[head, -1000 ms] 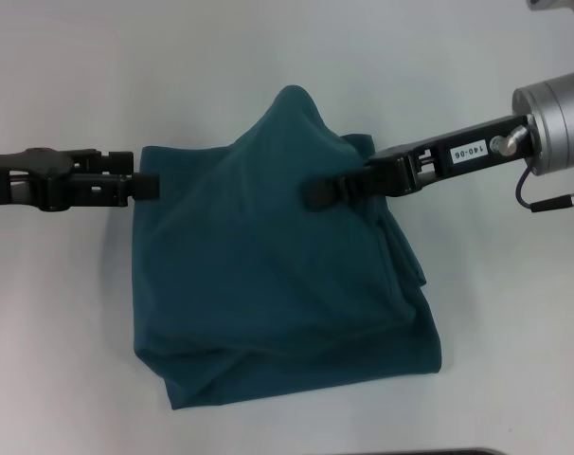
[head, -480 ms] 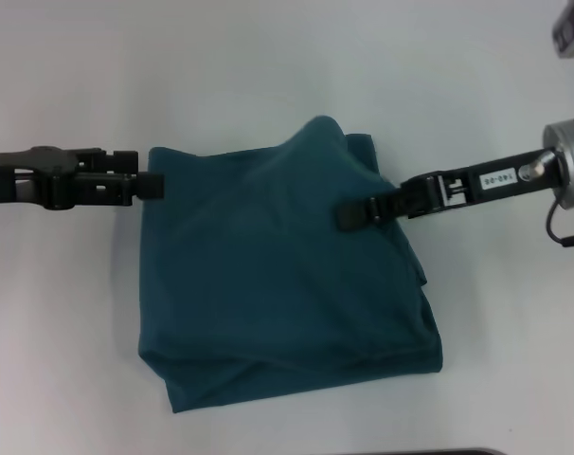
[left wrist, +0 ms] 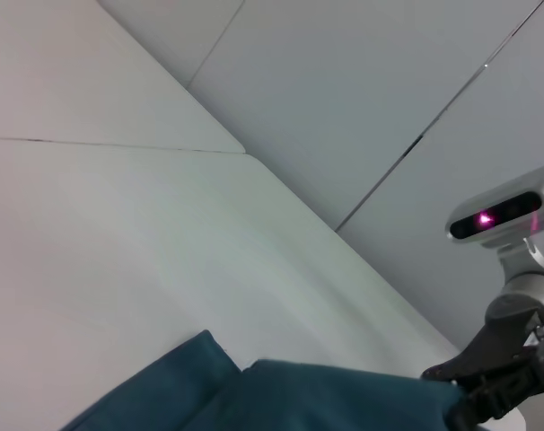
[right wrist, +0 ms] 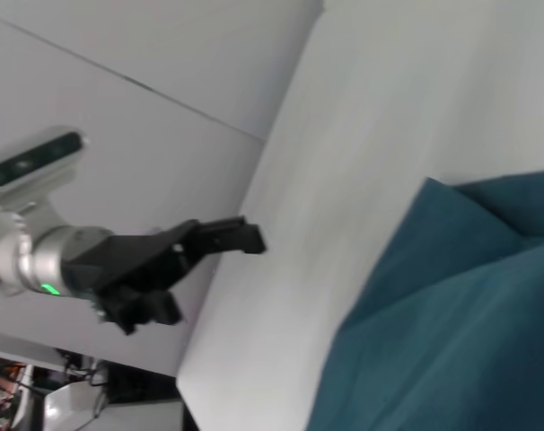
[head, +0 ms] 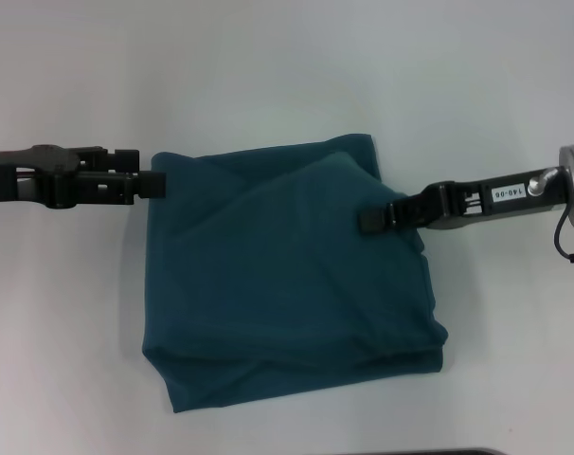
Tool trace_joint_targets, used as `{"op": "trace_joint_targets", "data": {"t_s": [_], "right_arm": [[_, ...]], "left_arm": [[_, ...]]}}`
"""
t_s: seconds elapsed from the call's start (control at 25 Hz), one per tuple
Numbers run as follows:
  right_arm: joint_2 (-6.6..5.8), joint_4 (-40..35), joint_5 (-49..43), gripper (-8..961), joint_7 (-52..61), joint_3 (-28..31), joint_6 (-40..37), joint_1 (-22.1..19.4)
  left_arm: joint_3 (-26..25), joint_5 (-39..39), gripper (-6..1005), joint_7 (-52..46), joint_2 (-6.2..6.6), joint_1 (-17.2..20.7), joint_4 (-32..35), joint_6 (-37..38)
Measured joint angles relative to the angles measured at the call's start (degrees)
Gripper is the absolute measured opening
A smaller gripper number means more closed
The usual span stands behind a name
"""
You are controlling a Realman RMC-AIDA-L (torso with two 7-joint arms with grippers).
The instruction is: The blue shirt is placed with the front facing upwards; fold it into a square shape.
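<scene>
Blue shirt [head: 287,275] lies folded on white table [head: 268,66], roughly square, print hidden. Raised peak at far edge has been lowered flat within last second. Right gripper [head: 370,221] has been drawn back toward right edge; left gripper [head: 154,183] unchanged at far-left corner. Grip state of both cannot be told. Fold judged nearly complete.

The right pincer [head: 370,222] has drawn back toward 3 o'clock, and the raised peak of the blue shirt [head: 287,294] has dropped flat at 12 o'clock.
</scene>
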Motion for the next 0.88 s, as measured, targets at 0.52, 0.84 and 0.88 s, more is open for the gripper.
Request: {"op": "trace_joint_targets", "data": {"t_s": [0.52,0.84,0.88], "right_arm": [[-0.71,0.7,-3.7,204,0.9,0.2,5.0,-0.9],[-1.06,2.9,-6.6,213,1.5,0.2,8.7,-0.5],[-1.08,2.9,-6.6,215,1.5,0.4,8.6,-0.5]], "left_arm": [[0.2,0.1,950,0.1,-0.05,-0.1,0.9,-0.6],[0.2,0.1,950,0.2,-0.01,-0.4,1.5,-1.0],[0.2,0.1,950,0.2,-0.01,-0.4,1.5,-1.0]]}}
